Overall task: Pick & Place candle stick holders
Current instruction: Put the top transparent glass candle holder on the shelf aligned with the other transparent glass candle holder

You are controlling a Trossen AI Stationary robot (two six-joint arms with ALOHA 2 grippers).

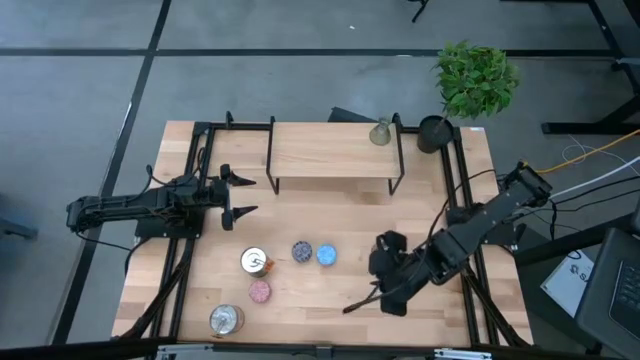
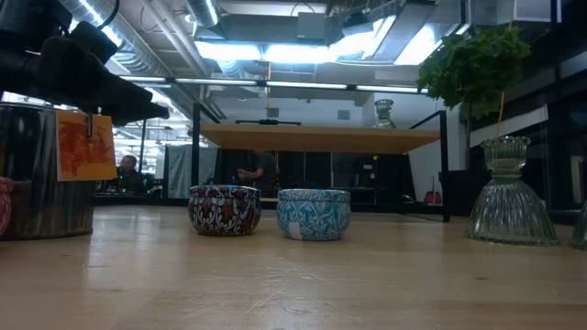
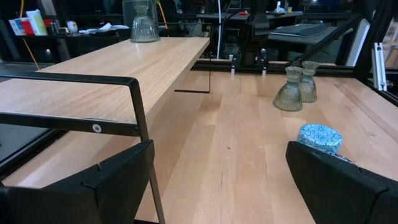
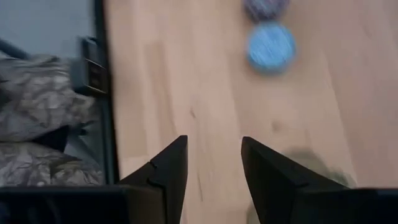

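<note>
The purple-speckled holder (image 1: pixel 301 251) and the blue holder (image 1: pixel 326 254) stand side by side on the table's middle, and both show in the low view (image 2: pixel 224 209) (image 2: pixel 314 213). A silvery holder (image 1: pixel 256 261), a pink one (image 1: pixel 259 291) and a second silvery one (image 1: pixel 226 319) stand nearer the front left. One glass holder (image 1: pixel 380 133) stands on the shelf. Two more glass holders (image 3: pixel 289 90) (image 3: pixel 308 81) stand on the table right of the blue one. My right gripper (image 1: pixel 379 274) is open and empty, right of the blue holder (image 4: pixel 270 46). My left gripper (image 1: pixel 245 195) is open and empty, left of the shelf.
A wooden shelf on a black frame (image 1: pixel 330 150) stands at the table's far middle. A black plant pot (image 1: pixel 435 133) with a green plant (image 1: pixel 477 77) stands at its right end. Black rails run along both table sides.
</note>
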